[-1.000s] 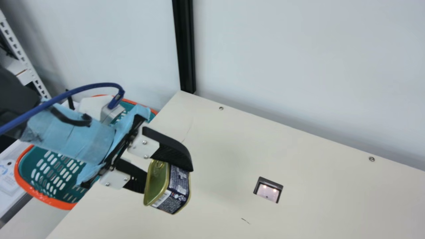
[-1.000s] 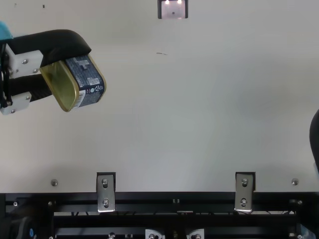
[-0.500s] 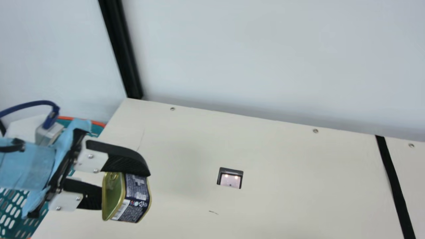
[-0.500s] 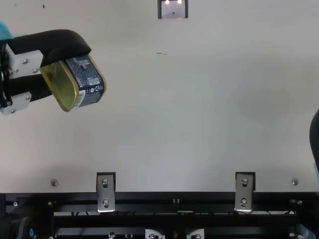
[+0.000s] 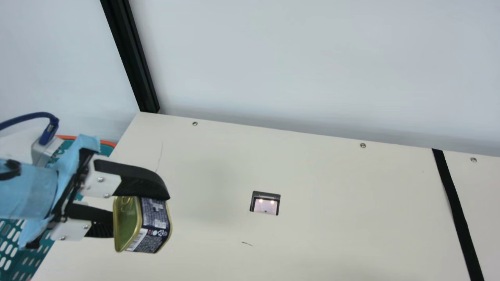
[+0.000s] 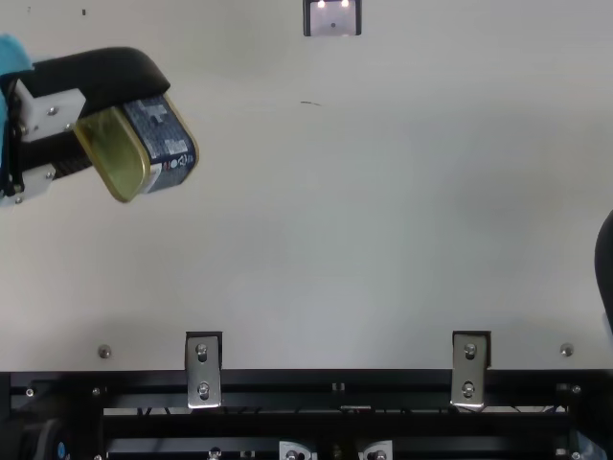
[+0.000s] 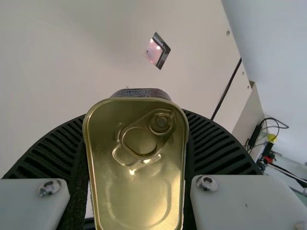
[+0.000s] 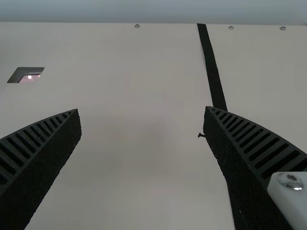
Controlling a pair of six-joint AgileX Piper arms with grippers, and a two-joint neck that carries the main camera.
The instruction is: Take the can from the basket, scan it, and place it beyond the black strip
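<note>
Table [image 5: 320, 175]: same spot; the main view has swung toward the robot's right, that's the camera turning, not the things. Basket [image 5: 21, 259] at the left end, can already out of it. Strip [image 5: 454, 199] has come into the main view since a second ago, so the drop zone past it is now seen. Right gripper [image 8: 142, 112]: fingers spread wide, nothing between them. Left gripper [image 5: 140, 216]: clamped on the can's sides, gap just the can's width. Can [image 5: 155, 230] is tilted, off the table by the look of it, between basket and scanner; top view has it nudged slightly toward the far side. Scanner [image 5: 265, 205] sits well short of the strip. My read: carry toward the scan just starting; scan and placing both left.
</note>
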